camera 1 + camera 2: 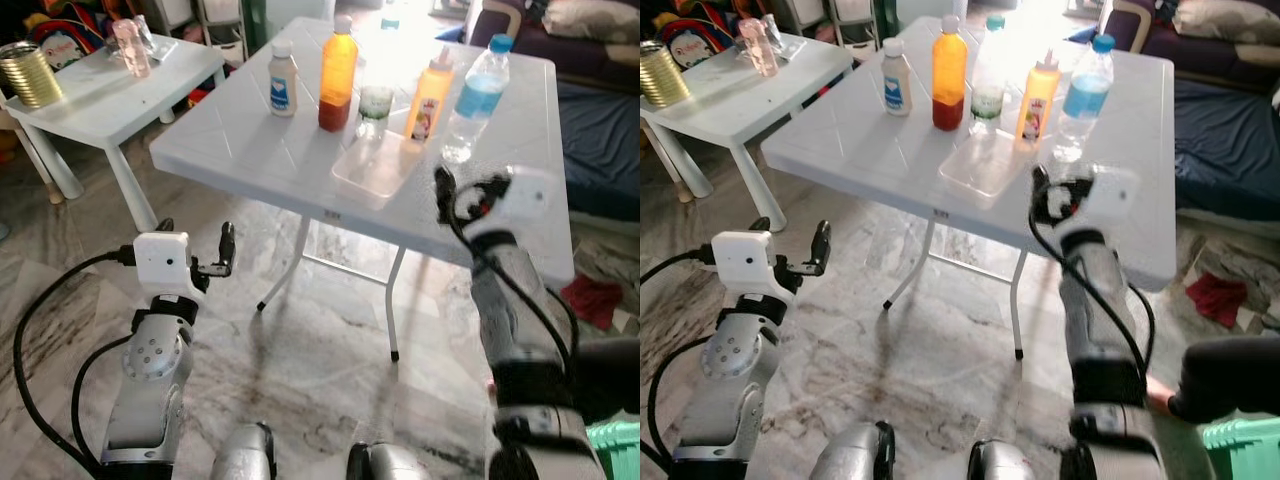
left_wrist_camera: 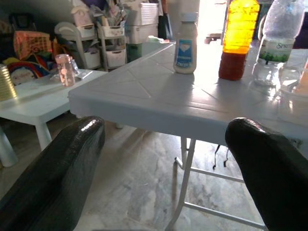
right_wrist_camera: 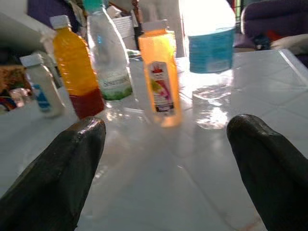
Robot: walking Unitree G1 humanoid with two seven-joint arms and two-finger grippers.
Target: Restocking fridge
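orange squeeze bottle (image 3: 160, 79) upright on white table (image 1: 250, 140), straight ahead of right gripper (image 3: 166, 159) | right fingers spread, empty, nearer arm | left gripper (image 1: 215, 255) open, short of table edge

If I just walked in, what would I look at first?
Probably the row of bottles on the white folding table, above all the tall orange juice bottle glowing in the light, with the blue-capped water bottle at the row's right end. Next, the right gripper, open, raised over the table's near edge toward them.
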